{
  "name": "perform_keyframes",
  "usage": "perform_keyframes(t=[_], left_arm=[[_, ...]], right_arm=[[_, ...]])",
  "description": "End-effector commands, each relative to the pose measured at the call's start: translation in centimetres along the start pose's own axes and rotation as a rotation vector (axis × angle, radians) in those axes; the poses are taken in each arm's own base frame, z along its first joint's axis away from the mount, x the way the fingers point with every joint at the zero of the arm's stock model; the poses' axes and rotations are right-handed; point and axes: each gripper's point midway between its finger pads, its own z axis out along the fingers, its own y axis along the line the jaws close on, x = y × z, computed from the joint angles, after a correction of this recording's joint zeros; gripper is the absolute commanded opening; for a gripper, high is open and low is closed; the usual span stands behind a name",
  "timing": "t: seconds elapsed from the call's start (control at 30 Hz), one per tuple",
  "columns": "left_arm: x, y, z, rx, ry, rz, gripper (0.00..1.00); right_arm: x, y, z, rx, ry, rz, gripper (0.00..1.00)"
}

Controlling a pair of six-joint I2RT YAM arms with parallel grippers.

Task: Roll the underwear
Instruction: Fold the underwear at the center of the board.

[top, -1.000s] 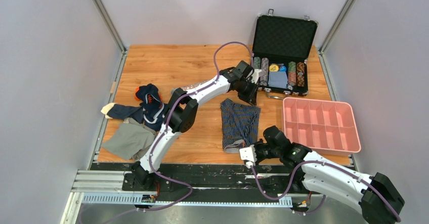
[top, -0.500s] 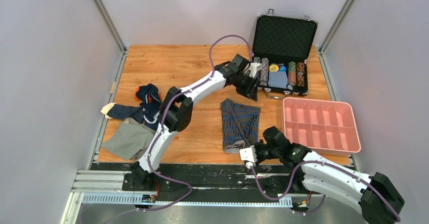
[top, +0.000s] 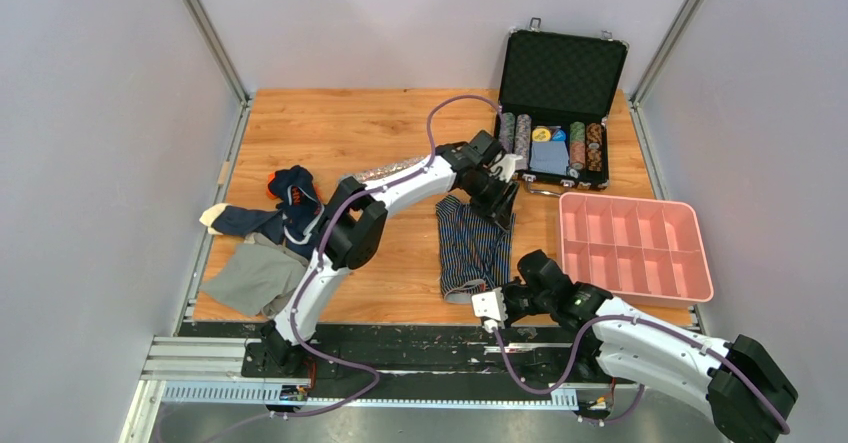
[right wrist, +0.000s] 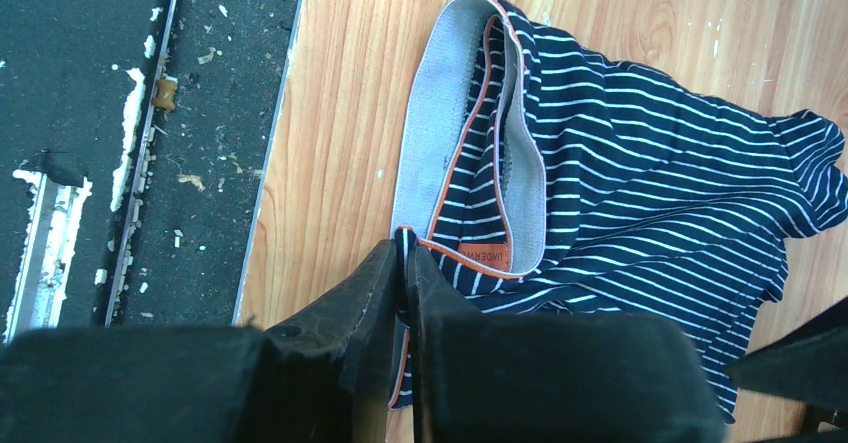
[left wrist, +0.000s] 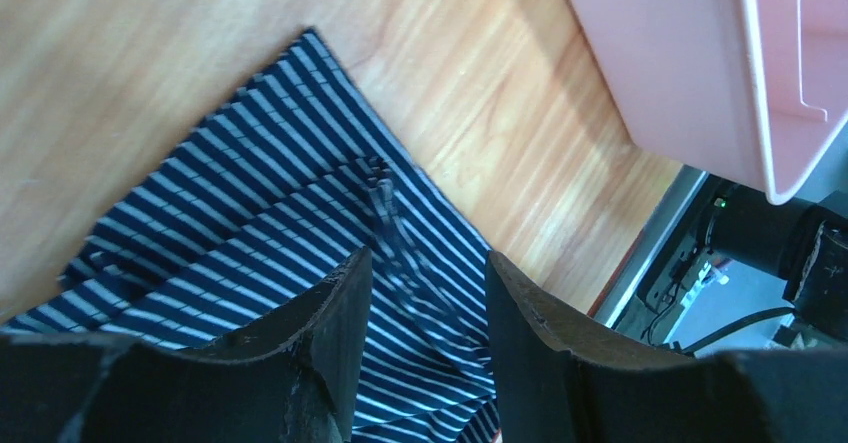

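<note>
The striped navy underwear (top: 470,248) lies flat mid-table, its grey, orange-edged waistband (right wrist: 425,163) toward the near edge. My right gripper (top: 483,291) (right wrist: 405,238) is shut on the near corner of that waistband, cloth pinched between its fingers. My left gripper (top: 498,201) (left wrist: 428,258) hovers open over the far right part of the striped cloth (left wrist: 250,193), with only cloth below the gap and nothing gripped. The plain navy underwear (top: 293,203) with an orange patch lies crumpled at the left.
A flat grey cloth (top: 255,275) lies at the near left. A pink divided tray (top: 635,246) (left wrist: 680,73) sits right of the striped underwear. An open black case (top: 560,103) of chips stands at the far right. The table's near edge and black rail (right wrist: 150,163) are beside the right gripper.
My left gripper has opened and swung from beside the black case back over the striped underwear's far right part. My right gripper has kept its pinch on the waistband.
</note>
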Motion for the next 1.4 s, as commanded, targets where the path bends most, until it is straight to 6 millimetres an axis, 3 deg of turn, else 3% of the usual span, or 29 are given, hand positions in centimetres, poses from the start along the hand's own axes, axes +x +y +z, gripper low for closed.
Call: perform_keyframes(t=[0.0, 0.23, 0.4, 0.57, 0.67, 1.0, 1.37], left_arm=[[-1.2, -1.6, 0.0, -0.024, -0.030, 0.039, 0.53], [-1.3, 0.4, 1.1, -0.120, -0.031, 0.034, 0.45], [-1.5, 0.4, 0.9, -0.137, -0.033, 0.036, 0.39], [-2.7, -1.8, -2.3, -0.120, -0.086, 0.066, 0.48], [-3.4, -1.9, -3.4, -0.155, -0.121, 0.076, 0.50], [-0.5, 0.0, 0.8, -0.104, -0.004, 0.022, 0.46], [-1.1, 1.3, 2.6, -0.119, -0.018, 0.033, 0.41]], right_arm=[[-0.8, -1.0, -0.2, 0.022, -0.016, -0.009, 0.08], [-1.0, -1.0, -0.2, 0.019, -0.025, -0.008, 0.07], [-1.2, -1.2, -0.2, 0.017, -0.027, -0.007, 0.06], [-1.4, -1.4, -0.1, 0.013, -0.032, -0.008, 0.06], [-1.5, -1.5, -0.1, 0.012, -0.036, -0.012, 0.07], [-1.6, -1.8, 0.0, 0.017, -0.032, -0.008, 0.07], [-1.8, -1.6, 0.1, 0.000, -0.042, -0.003, 0.07]])
